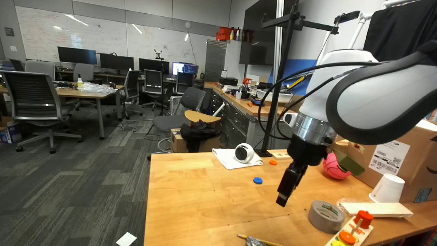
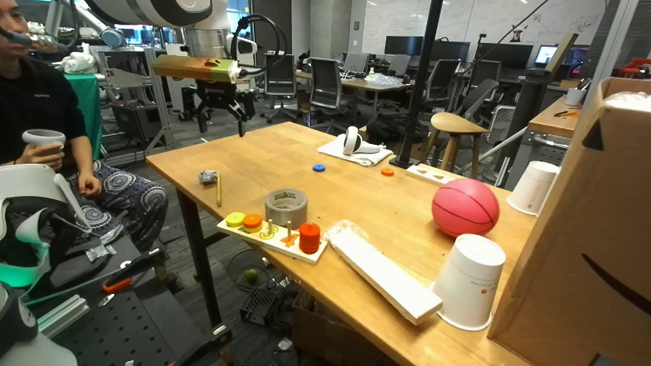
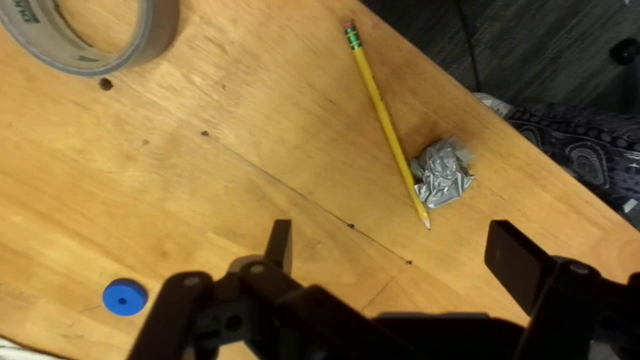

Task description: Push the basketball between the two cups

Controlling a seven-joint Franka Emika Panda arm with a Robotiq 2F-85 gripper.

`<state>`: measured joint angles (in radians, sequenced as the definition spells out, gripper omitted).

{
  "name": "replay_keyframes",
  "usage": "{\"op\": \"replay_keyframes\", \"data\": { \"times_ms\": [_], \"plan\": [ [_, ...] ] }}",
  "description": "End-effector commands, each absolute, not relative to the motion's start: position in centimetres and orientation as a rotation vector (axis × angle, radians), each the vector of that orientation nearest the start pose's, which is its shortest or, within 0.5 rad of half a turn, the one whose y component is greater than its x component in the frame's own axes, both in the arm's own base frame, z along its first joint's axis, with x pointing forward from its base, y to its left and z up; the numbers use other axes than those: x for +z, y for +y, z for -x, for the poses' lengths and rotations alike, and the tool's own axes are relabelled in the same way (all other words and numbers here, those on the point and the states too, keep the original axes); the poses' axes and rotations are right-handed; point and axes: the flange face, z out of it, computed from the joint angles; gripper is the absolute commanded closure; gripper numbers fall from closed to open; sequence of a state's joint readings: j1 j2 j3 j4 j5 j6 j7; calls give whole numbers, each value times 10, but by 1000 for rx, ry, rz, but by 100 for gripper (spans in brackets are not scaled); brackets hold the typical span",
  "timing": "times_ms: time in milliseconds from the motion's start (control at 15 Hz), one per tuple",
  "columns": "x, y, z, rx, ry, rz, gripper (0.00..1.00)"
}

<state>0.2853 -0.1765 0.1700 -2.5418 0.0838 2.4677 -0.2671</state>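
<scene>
Well beyond the cardboard box [image 2: 574,218], a whiteboard [image 1: 88,37] bears handwriting too small to read. The box stands on a wooden table [image 2: 366,203]; white plastic [image 2: 630,101] shows in its open top, a black smile mark [image 2: 613,285] curves along one side, and its paper label [image 1: 391,156] carries a barcode and print too fine to make out. Over the table, well away from the box, the gripper [image 3: 392,250] hangs with its jaws spread wide. The pinkish-red basketball [image 2: 465,208] rests near the box, close to one white cup [image 2: 470,284] and another white cup [image 2: 531,188], on the side of them away from the box. Both cups stand upside down just beside the box, so what is under them is hidden; the lettering by an orange dot [image 2: 484,292] on one cannot be read. A pale block [image 2: 386,274] in clear wrap [image 2: 346,229] runs from near that cup, away from the box. Farther from the box, a toy board [image 2: 277,244] has yellow, orange and red rings [image 2: 309,239] on pegs [image 2: 289,229] and shows a yellow 3 and an orange 4; beside it a grey tape roll [image 1: 322,225] reads "Duck Tape". Farther still, a pencil [image 3: 385,115] lies against a silver wad [image 3: 442,172].
</scene>
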Motion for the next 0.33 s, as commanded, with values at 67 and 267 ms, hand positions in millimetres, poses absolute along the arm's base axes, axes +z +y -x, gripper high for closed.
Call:
{"op": "replay_keyframes", "data": {
  "times_ms": [67, 267],
  "plan": [
    [342, 199, -406, -141, -994, 2929, 0],
    [342, 198, -406, -141, -992, 2928, 0]
  ]
}}
